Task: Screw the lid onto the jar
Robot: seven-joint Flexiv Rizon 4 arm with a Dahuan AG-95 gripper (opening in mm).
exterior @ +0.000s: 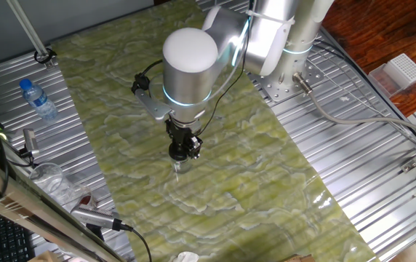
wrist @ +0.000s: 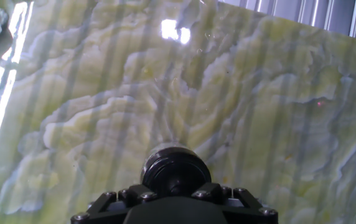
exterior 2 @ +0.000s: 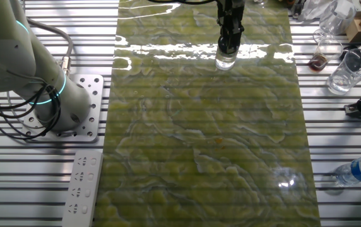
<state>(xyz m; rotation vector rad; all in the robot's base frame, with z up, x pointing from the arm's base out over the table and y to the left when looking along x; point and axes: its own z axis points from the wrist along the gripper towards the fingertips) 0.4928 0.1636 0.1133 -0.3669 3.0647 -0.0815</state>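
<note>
Hand (exterior 2: pixel 226 50) points straight down onto upright jar (exterior 2: pixel 226 61), axis vertical.

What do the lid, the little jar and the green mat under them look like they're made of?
The lid: probably black plastic, semi-gloss, with soft highlights along its round edge. The jar: clear, likely glass or hard plastic; the mat shows through it, and I can't tell which. The mat: looks like glossy vinyl or film printed with green marble veining; it mirrors the lamps as bright streaks.

Silver-white arm (exterior: pixel 190 65), cyan rings, black cables.
</note>
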